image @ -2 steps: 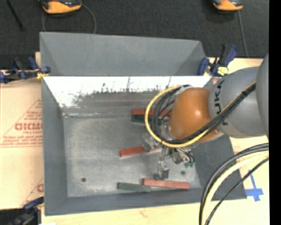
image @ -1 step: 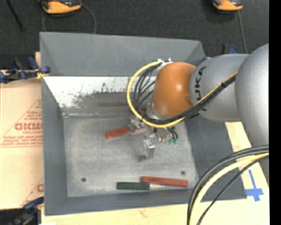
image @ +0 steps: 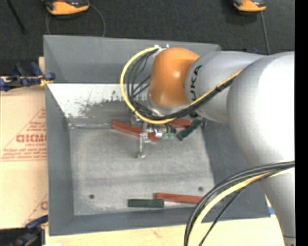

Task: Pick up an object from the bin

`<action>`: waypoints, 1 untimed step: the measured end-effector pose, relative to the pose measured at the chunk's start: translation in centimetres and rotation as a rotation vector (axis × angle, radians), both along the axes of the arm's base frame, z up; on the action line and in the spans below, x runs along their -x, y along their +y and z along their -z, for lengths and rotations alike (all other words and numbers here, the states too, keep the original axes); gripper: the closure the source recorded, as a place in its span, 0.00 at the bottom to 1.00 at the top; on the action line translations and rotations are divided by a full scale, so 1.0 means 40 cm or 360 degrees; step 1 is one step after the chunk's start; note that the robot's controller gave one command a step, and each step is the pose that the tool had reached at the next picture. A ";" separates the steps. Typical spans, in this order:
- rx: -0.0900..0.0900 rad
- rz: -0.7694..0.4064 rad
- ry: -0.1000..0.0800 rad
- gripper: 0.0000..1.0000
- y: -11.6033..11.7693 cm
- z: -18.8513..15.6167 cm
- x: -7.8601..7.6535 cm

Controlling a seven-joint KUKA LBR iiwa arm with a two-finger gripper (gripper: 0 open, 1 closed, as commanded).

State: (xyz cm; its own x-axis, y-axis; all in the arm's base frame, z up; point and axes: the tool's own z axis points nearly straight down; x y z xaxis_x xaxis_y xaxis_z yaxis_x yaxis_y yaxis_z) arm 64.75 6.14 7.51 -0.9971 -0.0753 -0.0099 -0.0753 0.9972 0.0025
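The flat red strip (image: pixel 126 128) lies toward the back of the grey metal bin (image: pixel 57 163), its long axis running left to right. Your gripper (image: pixel 142 148) hangs just beside its right end, a little frontward. You cannot tell whether it is spread or closed.

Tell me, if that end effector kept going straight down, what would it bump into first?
Probably the bare bin floor: the end effector points down just beside a red stick. Depth is unclear from this angle, so it might graze that stick instead.
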 end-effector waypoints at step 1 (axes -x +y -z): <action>0.0000 0.0002 -0.0006 1.00 -0.003 -0.006 -0.002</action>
State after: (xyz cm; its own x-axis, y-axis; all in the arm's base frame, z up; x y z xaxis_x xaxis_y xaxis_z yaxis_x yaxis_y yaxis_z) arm 64.85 6.03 7.76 -0.9972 -0.0739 -0.0134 -0.0739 0.9973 0.0020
